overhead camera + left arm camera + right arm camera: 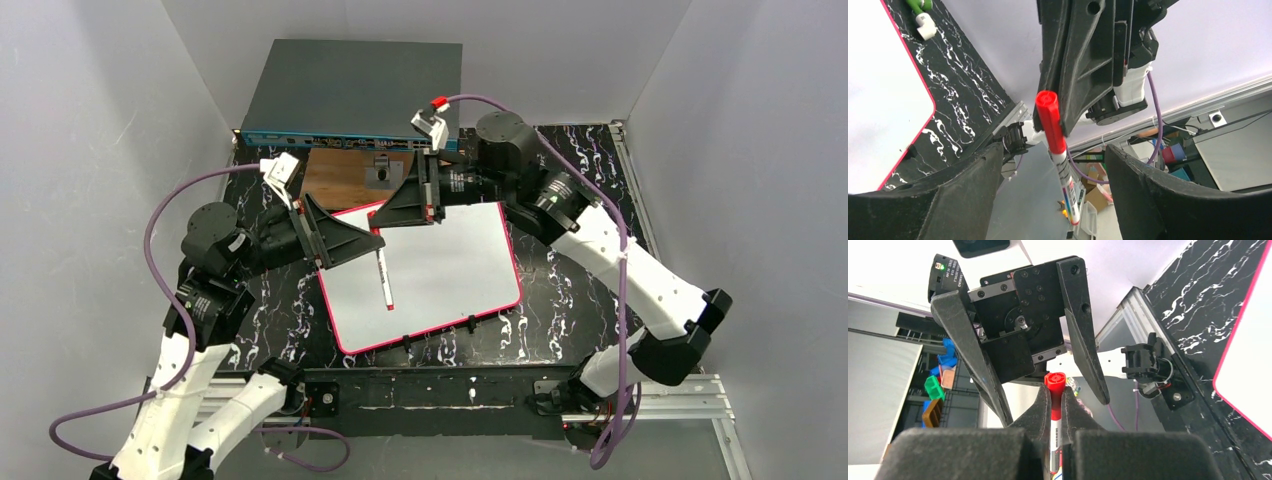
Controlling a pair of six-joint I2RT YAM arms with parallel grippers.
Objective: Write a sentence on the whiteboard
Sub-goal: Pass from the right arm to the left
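The whiteboard [440, 265] lies flat on the black marbled table, with a pink-red rim and small black clips on its near edge. Its surface looks blank; no red sentence shows. My right gripper [377, 222] is shut on a red-capped white marker [384, 275], which hangs over the board's left part. In the right wrist view the fingers [1040, 405] clamp the marker [1055, 382] by its cap. My left gripper [366, 247] is open beside it. In the left wrist view the marker [1062, 170] stands between my open left gripper [1053, 150] fingers without touching them. The board also shows there [878, 100].
A brown wooden board [340, 175] lies behind the whiteboard. A dark grey flat box [355, 90] stands at the back. White walls close in the table [580, 300] on both sides. A green and white object [923, 20] lies beyond the board's corner.
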